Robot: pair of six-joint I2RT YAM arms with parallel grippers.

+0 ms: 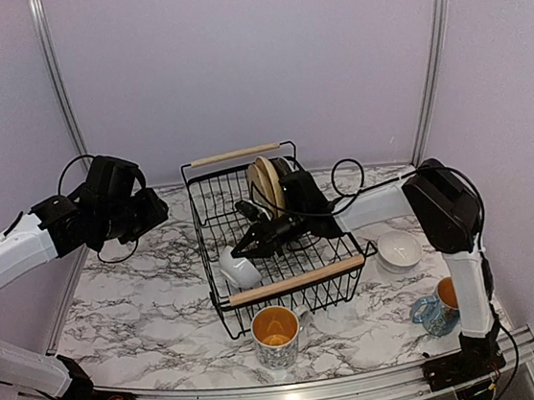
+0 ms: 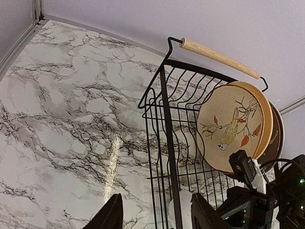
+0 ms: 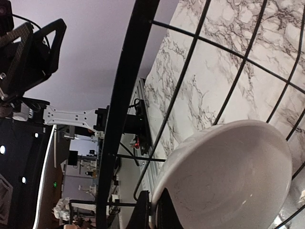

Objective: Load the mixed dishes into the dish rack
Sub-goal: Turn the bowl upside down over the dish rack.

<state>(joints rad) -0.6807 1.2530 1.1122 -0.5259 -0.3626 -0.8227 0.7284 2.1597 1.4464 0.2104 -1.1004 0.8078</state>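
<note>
Top view, near edge: two orange-lined mugs stand on the marble table outside the rack. One mug sits just ahead of the near handle, the other mug by my right arm's base.
Next back: second white bowl sits upright on the table, just beside the rack's right end, not loaded yet.
Into the dish rack, near-left corner: white bowl is inside, tipped on its side against the wires.
My right gripper: pinched tight on that bowl's rim. The wrist view shows the rim running between the fingers.
Step in hand: seating this bowl, I reckon. I want it settled against the wire before letting go, then a straight lift out, clear of the near wooden handle.
Rack, far end: tan plate stands on edge with a darker plate behind it, too hidden to say which one.
My left gripper: spread and empty, hovering above the table left of the rack, well apart from every dish.
</note>
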